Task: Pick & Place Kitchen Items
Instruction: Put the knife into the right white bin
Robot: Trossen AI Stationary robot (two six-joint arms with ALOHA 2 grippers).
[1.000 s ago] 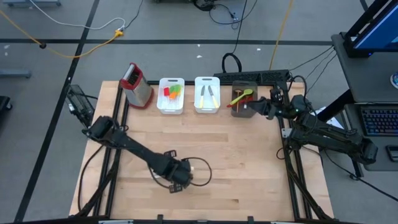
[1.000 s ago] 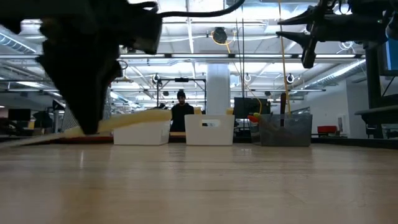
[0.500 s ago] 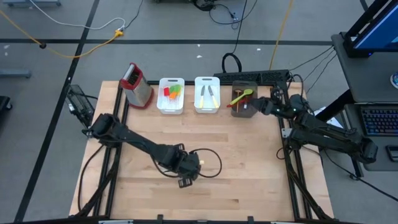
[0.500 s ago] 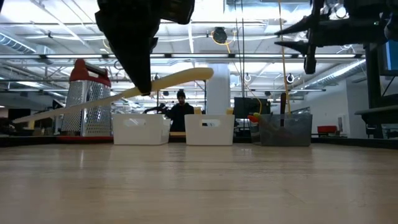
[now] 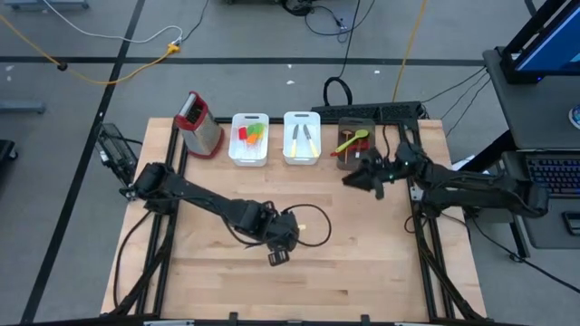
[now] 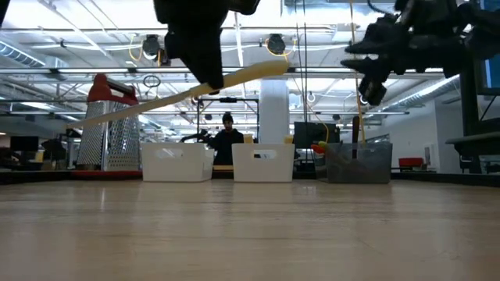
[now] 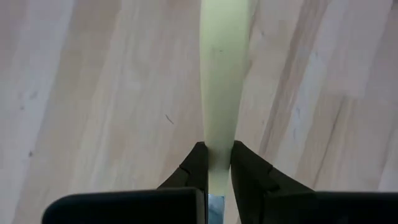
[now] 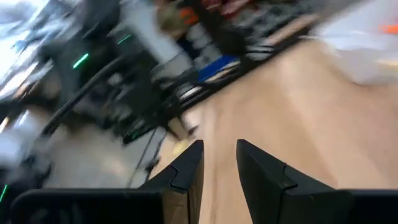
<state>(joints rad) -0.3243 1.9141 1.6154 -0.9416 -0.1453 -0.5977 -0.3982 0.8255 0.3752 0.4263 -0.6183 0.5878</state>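
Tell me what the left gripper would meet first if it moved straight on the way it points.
Probably the light wooden table top: the left gripper, shut on the cream-handled knife, points down at it. The tilted knife may touch first; depth is unclear.

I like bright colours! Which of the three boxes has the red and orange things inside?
The left white bin, next to the grater. The middle bin holds pale knives; the dark bin holds spoons.

Open industrial lab: ceiling trusses (image 6: 78, 74), floor cables (image 5: 100, 36)
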